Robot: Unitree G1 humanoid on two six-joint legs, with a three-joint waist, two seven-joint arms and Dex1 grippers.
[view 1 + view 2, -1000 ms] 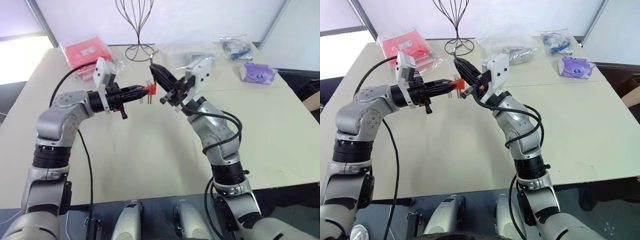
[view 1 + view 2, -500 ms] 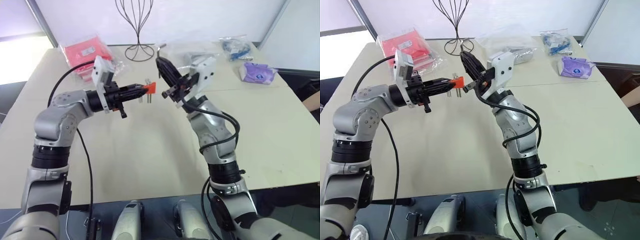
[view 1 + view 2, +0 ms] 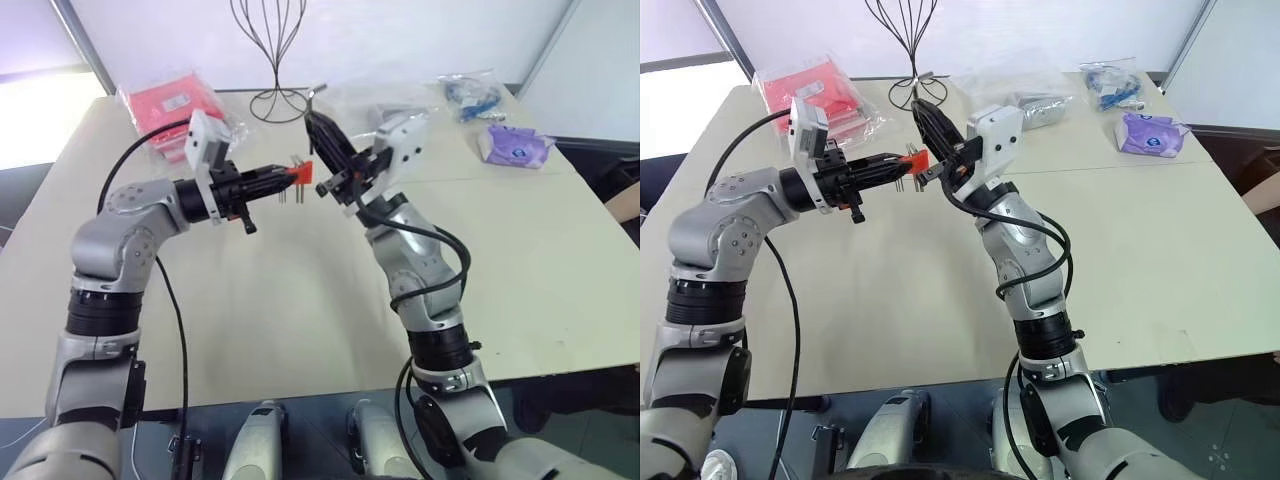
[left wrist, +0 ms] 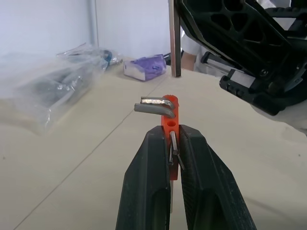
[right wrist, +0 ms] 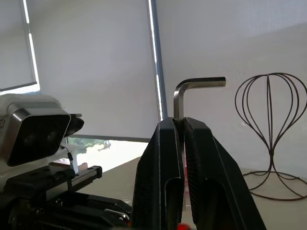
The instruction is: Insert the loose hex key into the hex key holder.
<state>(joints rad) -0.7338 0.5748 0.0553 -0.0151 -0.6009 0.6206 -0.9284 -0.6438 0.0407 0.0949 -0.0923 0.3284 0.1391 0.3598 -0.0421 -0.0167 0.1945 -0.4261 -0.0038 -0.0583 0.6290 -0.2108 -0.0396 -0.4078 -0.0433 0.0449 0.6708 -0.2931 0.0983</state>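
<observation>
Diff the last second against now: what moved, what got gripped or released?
The right pincer, shut on the loose hex key, tipped more upright beside the hex key holder, so the key's bent end now points higher. Nothing was gripped or released. The left pincer stayed put, shut on the holder, and the key is not yet inserted.

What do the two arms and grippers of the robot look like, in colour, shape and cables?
Both arms have rounded silver-grey metal segments joined by black ribbed rings. A black cable loops loosely along the left arm, and another curls around the right forearm. Each wrist bears a white boxy camera housing. The left gripper and right gripper each have two long, tapering black fingers.
</observation>
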